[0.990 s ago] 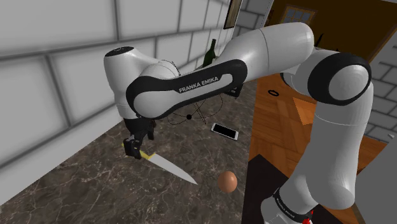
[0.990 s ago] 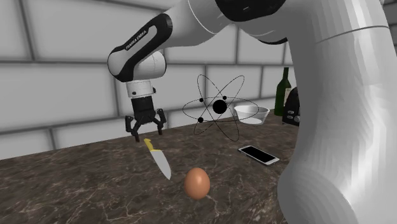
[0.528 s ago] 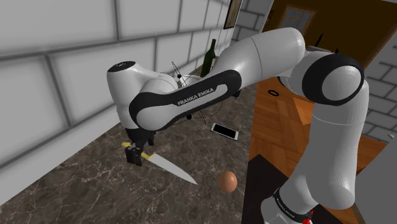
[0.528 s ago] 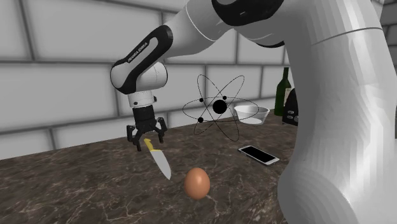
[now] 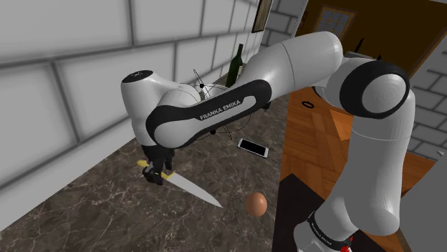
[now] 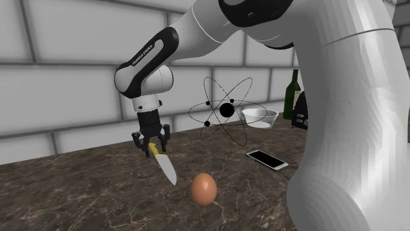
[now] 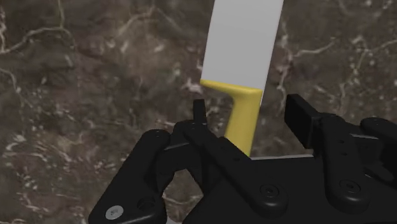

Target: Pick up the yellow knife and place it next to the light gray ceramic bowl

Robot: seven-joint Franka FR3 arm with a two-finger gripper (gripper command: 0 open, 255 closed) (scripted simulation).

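Moved: the gripper (image 7: 248,111) has come down since a second ago, from above the knife (image 7: 245,44) to the level of its handle. The knife, egg (image 6: 204,189) and phone (image 6: 267,159) lie where they lay.
Gripper: points straight down at the counter (image 6: 79,190), low over the knife's handle end.
Fingers (image 7: 300,114): spread, one on each side of the yellow handle. The wrist view shows a strip of counter between each finger and the handle, so neither touches it.
Knife: flat on the dark marbled counter, not lifted. Its yellow handle sits between the fingers and its pale grey blade runs away from the hand. In the second exterior view the tip points down towards the egg.
Bowl (image 6: 260,117): pale and shallow, on the counter towards the second exterior view's right. It stands well apart from the knife, behind a black wire atom model (image 6: 226,109).
Egg: brown, on the counter just beyond the blade's tip.
Phone: flat on the counter, between the egg and the bowl.
Bottle (image 6: 292,94): dark green, upright, near the bowl, against the grey tiled wall (image 6: 59,39).
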